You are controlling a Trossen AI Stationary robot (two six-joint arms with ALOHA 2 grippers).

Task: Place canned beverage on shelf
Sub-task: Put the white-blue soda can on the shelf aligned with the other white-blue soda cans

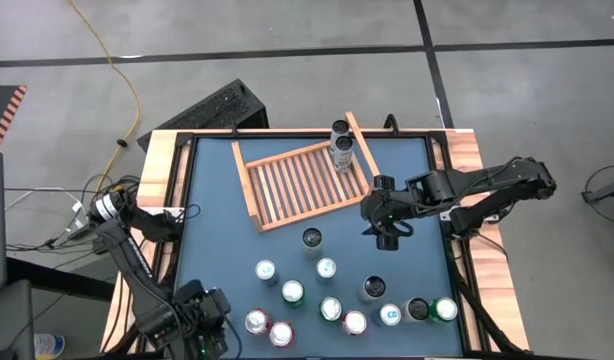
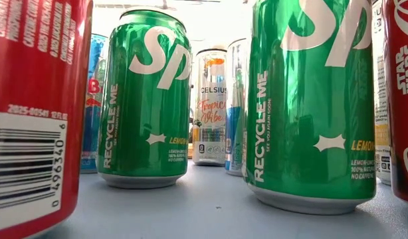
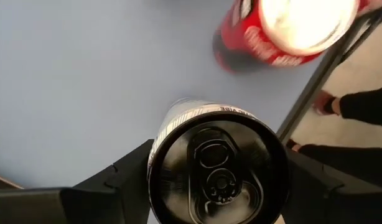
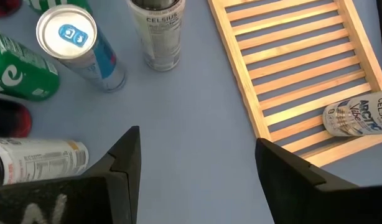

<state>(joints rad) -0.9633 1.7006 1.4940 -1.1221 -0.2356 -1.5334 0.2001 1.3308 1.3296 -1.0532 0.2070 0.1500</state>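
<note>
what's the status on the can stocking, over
Left gripper holding a silver can at the table's near left corner. Right gripper open, empty, beside the shelf. Two cans on the shelf. Nothing in the way.

The shelf (image 1: 299, 185) is a light-brown wooden rack with a slatted base and low raised boards along its edges. It lies flat on the far middle of the table, turned at a slant. Two slim pale cans (image 1: 341, 146) stand upright on its far right corner, one just beside the other.

The other cans stand upright in a loose cluster on the near half of the table: green ones (image 2: 144, 99), red ones (image 3: 284, 31), slim white and silver ones (image 4: 158, 31), and a blue-topped one (image 4: 76, 46). One dark-topped can (image 1: 312, 238) stands alone just near of the shelf. Another can (image 3: 217, 171) at the near left is held between the left fingers (image 3: 113, 177).
</note>
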